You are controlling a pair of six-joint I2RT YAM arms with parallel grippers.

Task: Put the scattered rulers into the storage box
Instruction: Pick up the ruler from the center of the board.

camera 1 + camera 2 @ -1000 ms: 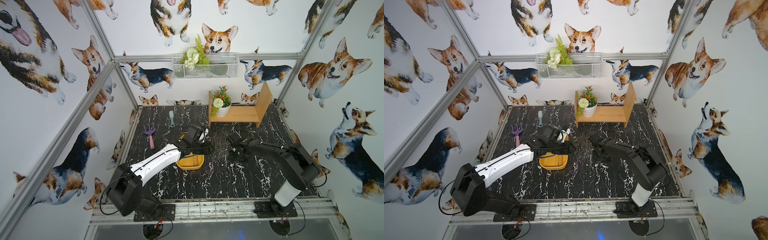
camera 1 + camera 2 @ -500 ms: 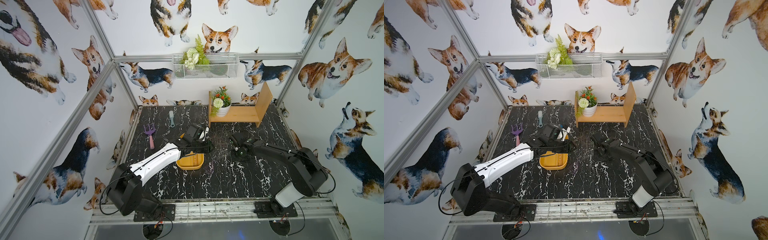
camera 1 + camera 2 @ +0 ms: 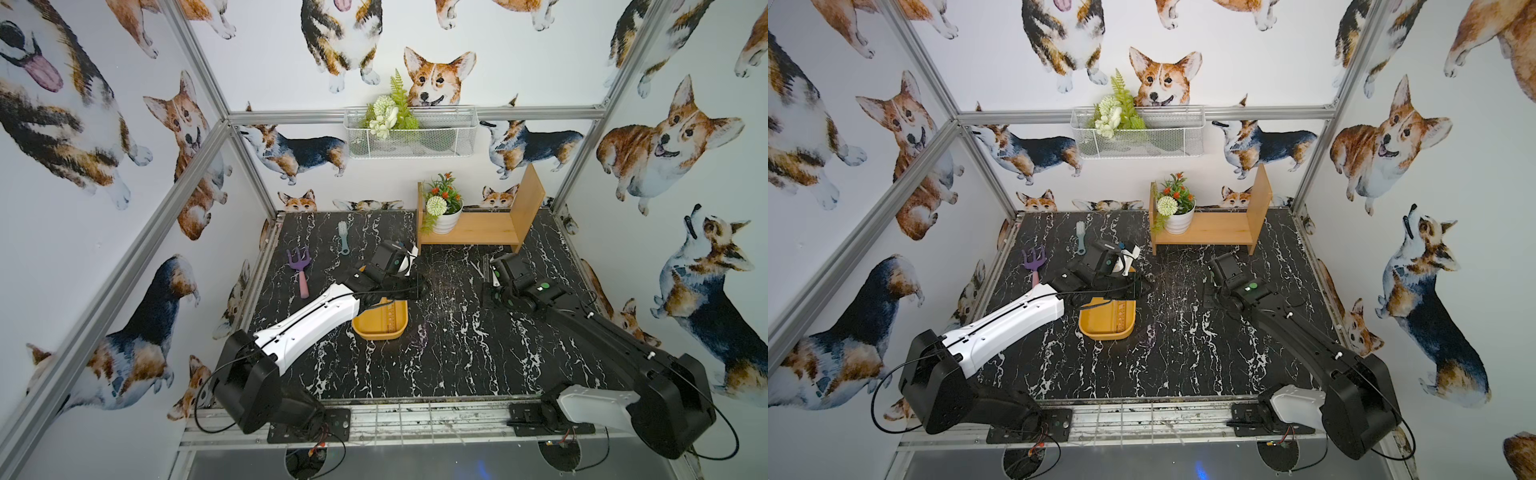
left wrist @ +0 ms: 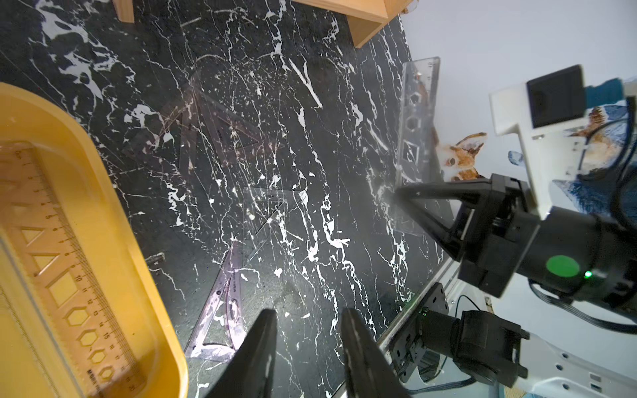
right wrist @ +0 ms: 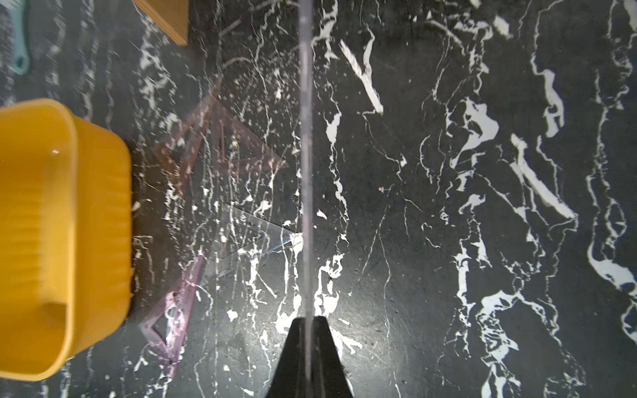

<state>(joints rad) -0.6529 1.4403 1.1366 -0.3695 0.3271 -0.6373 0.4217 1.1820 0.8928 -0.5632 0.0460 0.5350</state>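
My right gripper (image 5: 306, 318) is shut on a clear straight ruler (image 5: 305, 138), which runs edge-on away from its fingertips above the table. The left wrist view shows that ruler (image 4: 418, 138) standing up from the right gripper (image 4: 396, 193). The yellow storage box (image 3: 376, 330) sits mid-table with an orange-brown ruler (image 4: 62, 258) lying inside. My left gripper (image 4: 308, 320) is open and empty, hovering over bare table beside the box. Three set squares lie flat between box and right gripper: a purple one (image 4: 220, 303), a brownish one (image 4: 220, 138) and a clear one (image 4: 265, 206).
A purple toy fork (image 3: 300, 270) and a pale blue brush (image 3: 343, 237) lie at the back left. The wooden shelf (image 3: 478, 228) with a potted plant (image 3: 442, 208) stands at the back. A wire basket (image 3: 411, 133) hangs on the wall.
The right gripper has closed fully on the clear ruler and the right arm has stretched out, carrying it toward the back right. The left arm has hardly moved.
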